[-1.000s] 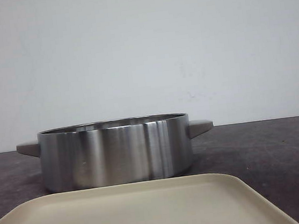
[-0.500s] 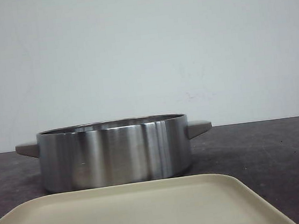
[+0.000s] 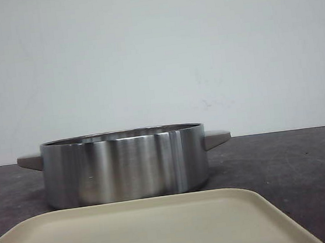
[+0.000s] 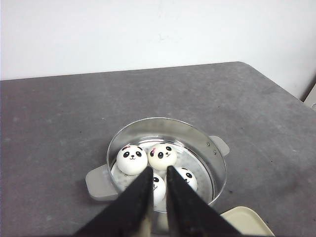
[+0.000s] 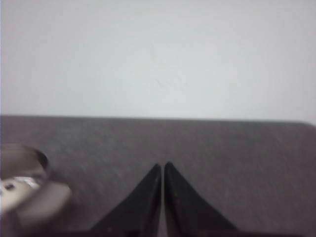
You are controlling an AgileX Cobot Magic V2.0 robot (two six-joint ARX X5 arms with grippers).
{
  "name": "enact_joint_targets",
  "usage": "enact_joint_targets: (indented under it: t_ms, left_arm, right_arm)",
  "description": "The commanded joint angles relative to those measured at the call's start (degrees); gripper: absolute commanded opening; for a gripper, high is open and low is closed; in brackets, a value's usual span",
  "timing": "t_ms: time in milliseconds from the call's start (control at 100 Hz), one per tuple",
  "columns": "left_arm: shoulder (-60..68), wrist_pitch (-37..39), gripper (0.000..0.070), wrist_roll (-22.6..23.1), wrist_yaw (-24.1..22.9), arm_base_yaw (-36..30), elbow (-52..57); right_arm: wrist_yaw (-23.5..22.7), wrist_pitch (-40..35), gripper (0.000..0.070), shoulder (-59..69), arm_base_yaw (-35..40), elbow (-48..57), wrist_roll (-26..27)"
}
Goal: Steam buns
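Nearest you in the front view lies the flat cream-coloured plastic tray [image 3: 145, 229] with rounded corners, bare on top, and just behind it stands your landmark, the round brushed stainless-steel steamer pot [image 3: 124, 165] with two stubby grey side handles, on the dark grey speckled tabletop [image 3: 296, 165]. You can see inside the pot only from the left wrist view: the four round white panda-faced buns [image 4: 132, 159] sit together on its floor, two towards the pot's far side and two on its near side, the near pair partly hidden behind the fingers. Your black-fingered left gripper [image 4: 157, 174] hangs above the pot with its tips slightly parted, a narrow gap between them and nothing held. Your black right gripper [image 5: 162, 169] is clenched, tips touching and empty, over bare tabletop beside the pot, whose blurred rim shows at that view's edge. Behind the pot rises the plain white wall [image 3: 154, 52].
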Motion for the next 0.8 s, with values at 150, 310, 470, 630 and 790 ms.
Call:
enact_joint_targets:
  t_ms: [150, 310, 470, 630, 790]
  left_arm:
    - [0.1, 0.5, 0.0, -0.1, -0.2, -0.3, 0.5]
    - [0.1, 0.5, 0.0, -0.1, -0.2, -0.3, 0.5]
    - [0.1, 0.5, 0.0, -0.1, -0.2, -0.3, 0.5]
    - [0.1, 0.5, 0.0, -0.1, -0.2, -0.3, 0.5]
    - [0.1, 0.5, 0.0, -0.1, -0.2, -0.3, 0.5]
  right_arm:
    - [-1.6, -8.7, 0.0005, -7.3, -3.9, -5.6, 1.1]
    - [0.2, -15.0, 0.0005, -7.8, -6.1, -5.6, 0.5]
    - [4.9, -15.0, 0.0005, -7.8, -6.4, -5.6, 0.2]
    - [6.2, -15.0, 0.0005, -7.8, -7.3, -5.6, 0.2]
    - [6.1, -14.8, 0.0005, -7.8, -7.7, -5.6, -0.7]
